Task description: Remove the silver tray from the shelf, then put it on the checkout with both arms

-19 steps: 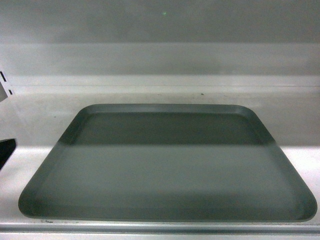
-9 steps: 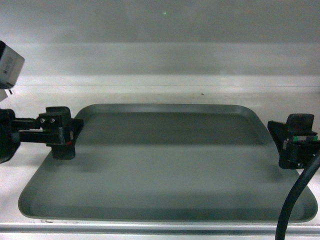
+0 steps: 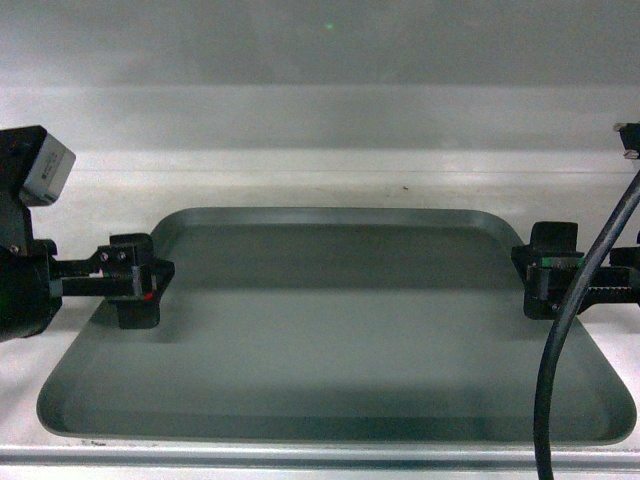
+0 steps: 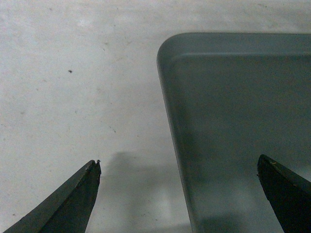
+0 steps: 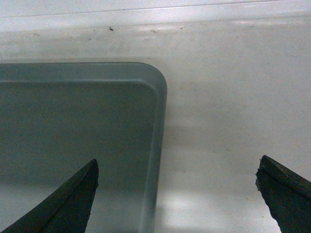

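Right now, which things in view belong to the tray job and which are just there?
Job: large matte grey-silver rectangular tray; flat white metal shelf board beneath it; left tool, open astride the left rim; right tool, open astride the right rim.
Just there: black cable.

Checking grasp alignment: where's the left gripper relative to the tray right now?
In the head view the left gripper is at the silver tray's left rim, toward the back; the left wrist view shows its open jaws straddling that rim.

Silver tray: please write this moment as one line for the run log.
silver tray: flat on shelf | left gripper: open, straddling left rim | right gripper: open, straddling right rim | lift: not yet begun
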Motion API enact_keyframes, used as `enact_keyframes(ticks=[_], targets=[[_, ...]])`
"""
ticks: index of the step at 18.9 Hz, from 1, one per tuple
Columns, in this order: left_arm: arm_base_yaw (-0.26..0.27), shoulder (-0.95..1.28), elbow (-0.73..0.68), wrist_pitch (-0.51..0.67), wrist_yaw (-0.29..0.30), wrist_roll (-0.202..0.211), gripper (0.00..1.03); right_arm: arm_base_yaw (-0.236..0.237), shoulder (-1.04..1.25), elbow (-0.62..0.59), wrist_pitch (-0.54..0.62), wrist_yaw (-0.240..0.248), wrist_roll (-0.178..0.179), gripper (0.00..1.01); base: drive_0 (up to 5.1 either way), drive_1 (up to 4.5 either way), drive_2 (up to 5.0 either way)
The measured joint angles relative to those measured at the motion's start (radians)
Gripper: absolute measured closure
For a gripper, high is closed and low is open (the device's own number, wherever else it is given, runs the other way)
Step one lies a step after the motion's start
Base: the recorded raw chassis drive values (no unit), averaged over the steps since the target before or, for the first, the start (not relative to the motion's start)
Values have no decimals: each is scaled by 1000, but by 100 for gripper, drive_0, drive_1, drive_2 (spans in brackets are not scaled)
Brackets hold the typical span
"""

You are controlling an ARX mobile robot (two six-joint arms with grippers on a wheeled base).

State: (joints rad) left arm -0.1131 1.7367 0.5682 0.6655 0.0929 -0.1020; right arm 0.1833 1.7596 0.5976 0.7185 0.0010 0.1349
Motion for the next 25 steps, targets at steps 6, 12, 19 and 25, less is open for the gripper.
enact_keyframes(ticks=[6, 12, 19, 25], targets=[[-12, 43, 8, 19, -16, 31, 5, 15, 35, 41, -88, 13, -2, 3, 0, 0, 0], [-25, 95, 8, 93, -47, 65, 5, 27, 60, 47, -48, 33, -40, 3, 0, 0, 0], [-36, 122, 17, 126, -66, 56, 5, 40, 90, 54, -26, 56, -46, 3, 0, 0, 0], [-41, 133, 17, 148, -70, 50, 8, 40, 99, 54, -14, 68, -45, 3, 0, 0, 0]])
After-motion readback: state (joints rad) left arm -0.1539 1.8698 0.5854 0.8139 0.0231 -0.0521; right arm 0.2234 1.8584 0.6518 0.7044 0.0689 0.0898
